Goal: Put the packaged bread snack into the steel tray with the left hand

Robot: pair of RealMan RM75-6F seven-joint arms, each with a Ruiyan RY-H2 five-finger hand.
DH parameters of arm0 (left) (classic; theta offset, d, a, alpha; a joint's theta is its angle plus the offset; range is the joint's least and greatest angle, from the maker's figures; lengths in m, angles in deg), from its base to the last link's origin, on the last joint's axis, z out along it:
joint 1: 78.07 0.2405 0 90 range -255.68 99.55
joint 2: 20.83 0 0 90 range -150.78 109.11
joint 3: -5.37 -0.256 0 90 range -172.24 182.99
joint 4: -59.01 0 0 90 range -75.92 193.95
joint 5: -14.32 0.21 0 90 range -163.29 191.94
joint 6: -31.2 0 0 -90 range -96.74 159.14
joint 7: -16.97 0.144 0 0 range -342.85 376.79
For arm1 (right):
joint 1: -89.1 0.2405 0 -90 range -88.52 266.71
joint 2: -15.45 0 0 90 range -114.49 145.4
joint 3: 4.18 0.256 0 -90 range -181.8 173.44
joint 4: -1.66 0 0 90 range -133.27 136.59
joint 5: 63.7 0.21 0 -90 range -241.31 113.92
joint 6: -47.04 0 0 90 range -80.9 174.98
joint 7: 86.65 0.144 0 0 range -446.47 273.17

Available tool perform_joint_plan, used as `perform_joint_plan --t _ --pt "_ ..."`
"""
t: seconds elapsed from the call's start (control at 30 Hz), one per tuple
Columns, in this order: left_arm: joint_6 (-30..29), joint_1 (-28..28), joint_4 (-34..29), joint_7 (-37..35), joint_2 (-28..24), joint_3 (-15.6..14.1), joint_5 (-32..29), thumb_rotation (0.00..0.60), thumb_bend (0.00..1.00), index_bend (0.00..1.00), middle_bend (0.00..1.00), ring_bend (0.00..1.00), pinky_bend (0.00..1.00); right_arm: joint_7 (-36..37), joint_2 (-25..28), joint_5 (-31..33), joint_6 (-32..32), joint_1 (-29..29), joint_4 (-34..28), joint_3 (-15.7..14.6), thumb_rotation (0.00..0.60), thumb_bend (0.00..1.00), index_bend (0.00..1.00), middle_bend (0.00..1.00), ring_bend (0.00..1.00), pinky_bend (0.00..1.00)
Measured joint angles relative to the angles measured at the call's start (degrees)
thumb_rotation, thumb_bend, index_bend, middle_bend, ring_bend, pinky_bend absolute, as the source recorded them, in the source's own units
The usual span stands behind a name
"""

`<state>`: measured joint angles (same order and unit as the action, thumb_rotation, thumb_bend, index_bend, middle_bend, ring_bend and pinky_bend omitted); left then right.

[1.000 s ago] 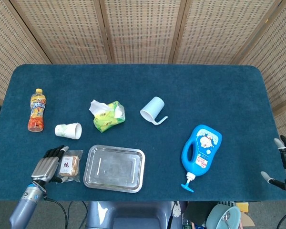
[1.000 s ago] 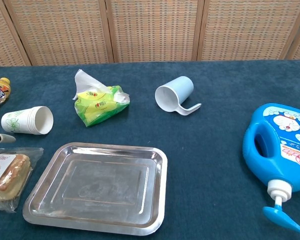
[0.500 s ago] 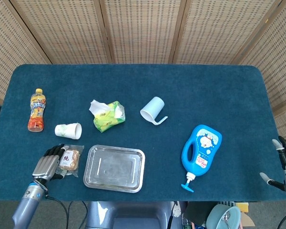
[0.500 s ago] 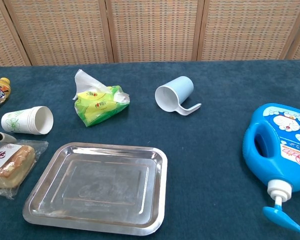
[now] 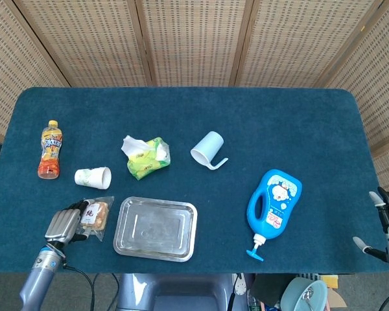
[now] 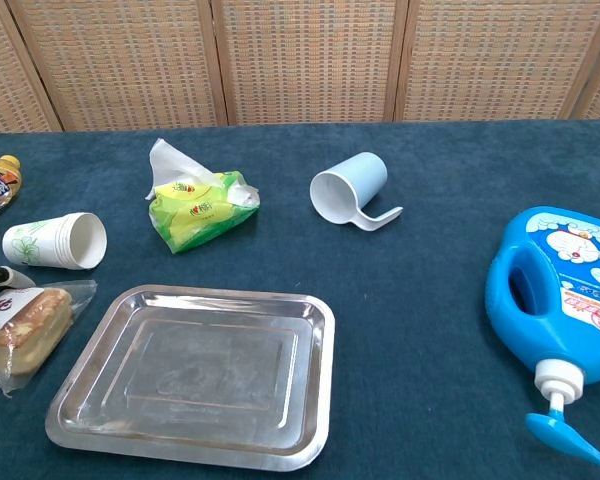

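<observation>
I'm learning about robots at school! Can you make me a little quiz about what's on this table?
1. True or false: the packaged bread snack is already inside the steel tray.
2. Which thing lies between the paper cup and the blue mug?
A. the juice bottle
B. the tissue pack
C. the blue detergent bottle
3. Fill in: the snack is held by the robot's ____ hand.

Key:
1. False. It is beside the tray, to its left.
2. B
3. left. The right hand is far off at the table's other edge.
</observation>
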<state>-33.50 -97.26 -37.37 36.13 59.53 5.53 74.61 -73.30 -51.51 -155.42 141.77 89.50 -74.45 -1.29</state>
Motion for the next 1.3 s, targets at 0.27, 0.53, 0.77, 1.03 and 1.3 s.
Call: perform_joint_plan --t 0.27,0.53,0.77,1.03,1.3 --pt "-3.66 0.33 -4.00 3.35 -1.26 -0.50 4.22 0.600 0.50 0.44 0.34 0.23 0.33 0.56 -0.39 0.68 -1.18 0.59 0.25 0.33 0.600 0.08 0.00 0.00 0.00 0.00" --pt "-7.60 -0.52 -15.15 15.70 -3.97 -0.75 6.51 0.600 0.50 0.44 0.34 0.23 0.31 1.16 -0.63 0.06 -0.55 0.84 0.55 0.53 0.600 0.08 0.00 0.00 0.00 0.00" --pt "-9.88 -2.26 -22.15 28.15 -3.39 -0.57 6.11 0.600 0.50 0.44 0.33 0.23 0.30 3.19 -0.96 -0.23 0.79 0.40 1.87 0.52 0.600 0.08 0.00 0.00 0.00 0.00" --pt "-9.54 -8.42 -24.65 42.18 4.33 2.36 -0.75 0.600 0.50 0.44 0.33 0.23 0.29 7.52 -1.97 -0.49 4.30 -1.66 5.86 0.16 0.600 0.08 0.00 0.00 0.00 0.00" --pt "-8.91 -12.89 -22.64 45.96 10.11 4.26 -6.84 0.600 0.50 0.44 0.32 0.23 0.27 8.97 -2.19 -0.06 5.41 -2.61 7.05 0.26 0.600 0.08 0.00 0.00 0.00 0.00"
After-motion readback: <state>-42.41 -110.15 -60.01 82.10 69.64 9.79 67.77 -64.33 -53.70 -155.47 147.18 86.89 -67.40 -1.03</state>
